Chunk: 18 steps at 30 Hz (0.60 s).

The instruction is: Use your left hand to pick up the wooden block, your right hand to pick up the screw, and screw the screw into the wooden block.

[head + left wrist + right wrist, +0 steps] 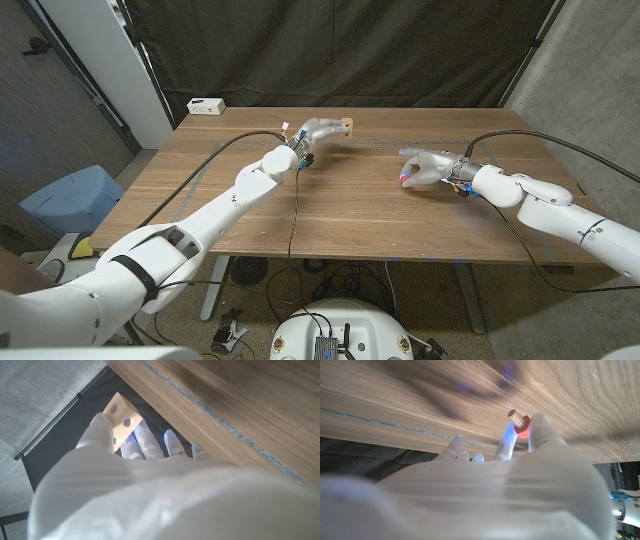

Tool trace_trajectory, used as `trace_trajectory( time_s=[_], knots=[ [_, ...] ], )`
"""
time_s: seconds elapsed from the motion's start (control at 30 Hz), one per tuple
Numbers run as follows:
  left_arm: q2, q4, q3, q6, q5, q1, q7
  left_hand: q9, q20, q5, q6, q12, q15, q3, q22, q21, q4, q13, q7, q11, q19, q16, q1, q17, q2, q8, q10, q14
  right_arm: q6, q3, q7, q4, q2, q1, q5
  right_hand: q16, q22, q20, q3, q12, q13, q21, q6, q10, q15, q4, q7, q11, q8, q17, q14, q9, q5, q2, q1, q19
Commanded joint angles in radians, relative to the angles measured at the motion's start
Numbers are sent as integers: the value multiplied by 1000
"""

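Left hand (150,485) seen along its white back, gripping the wooden block (120,422) between thumb and fingertips (145,440). Round holes on the block's facing side. Wood-grain worktop (240,395) beyond the fingers, a dark cloth beside it.

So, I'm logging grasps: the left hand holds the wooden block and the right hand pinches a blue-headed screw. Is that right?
Not quite. The screw has a red head, not blue; the right wrist view shows it pinched in the right hand. The blue there is only a glow on the fingers. The rest stands: the left hand holds the block.
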Motion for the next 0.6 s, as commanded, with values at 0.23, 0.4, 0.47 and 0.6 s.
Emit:
trace_trajectory(
  time_s=[0.23,0.4,0.47,0.6],
  knots=[
    [-53,173,20,-81,-14,-90,-82,5,1,6,20,1,-42,-1,3,7,5,2,-5,-1,-2,4,-1,2,7,12,-2,-3,-71,46,6,-65,1,-12,65,0,5,1,-1,1,6,1,15,9,4,2,2,0,16,4,6,8,5,6,17,15],
    [-78,237,26,-109,-17,-117,-99,5,1,6,20,-1,-42,-1,3,7,5,1,-4,-1,-3,4,-1,2,8,12,-5,-3,-91,59,10,-69,15,-11,110,0,5,0,-2,1,6,1,16,11,4,3,2,1,19,4,6,10,5,6,17,16],
    [-89,269,28,-131,-20,-126,-107,5,2,6,19,-2,-41,-1,3,7,5,1,-5,0,-3,4,-1,2,8,11,-8,-3,-101,63,5,-73,19,-11,118,0,5,1,-3,1,6,0,16,11,4,3,2,2,20,4,6,11,5,7,17,16],
    [-105,304,32,-143,-24,-138,-116,4,2,6,13,-2,-40,-2,4,7,4,2,-5,0,-5,4,-1,2,8,9,-10,-5,-115,68,5,-79,25,-8,140,-1,5,2,-4,-1,6,-3,15,11,4,4,3,2,22,4,6,12,4,7,17,10]
  ],
)
